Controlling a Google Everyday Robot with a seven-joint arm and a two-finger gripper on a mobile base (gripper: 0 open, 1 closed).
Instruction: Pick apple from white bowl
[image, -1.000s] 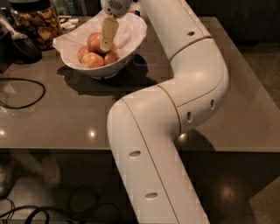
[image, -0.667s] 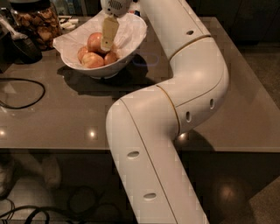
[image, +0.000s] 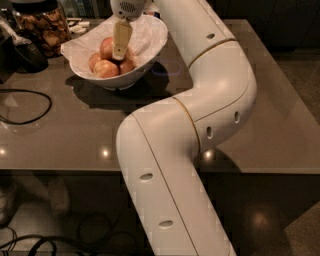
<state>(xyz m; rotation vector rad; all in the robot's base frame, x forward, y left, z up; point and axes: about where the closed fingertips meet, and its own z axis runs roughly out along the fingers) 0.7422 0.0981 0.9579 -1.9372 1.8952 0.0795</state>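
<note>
The white bowl (image: 150, 37) with a wavy rim stands at the far left-middle of the grey table. Several apples lie in it. The pinkish-red apple (image: 106, 47) sits at the back of the pile, with paler apples (image: 106, 69) in front of and beside it. My gripper (image: 118, 54) reaches down into the bowl from above. It is just to the right of the red apple, close against it, over the pile. My white arm passes just right of the bowl's rim.
A glass jar of brown snacks (image: 42, 25) stands at the back left, with a dark object (image: 22, 52) beside it. A black cable (image: 35, 112) loops on the table's left side. My arm (image: 200, 115) crosses the table's middle. The table's front edge (image: 60, 170) is near.
</note>
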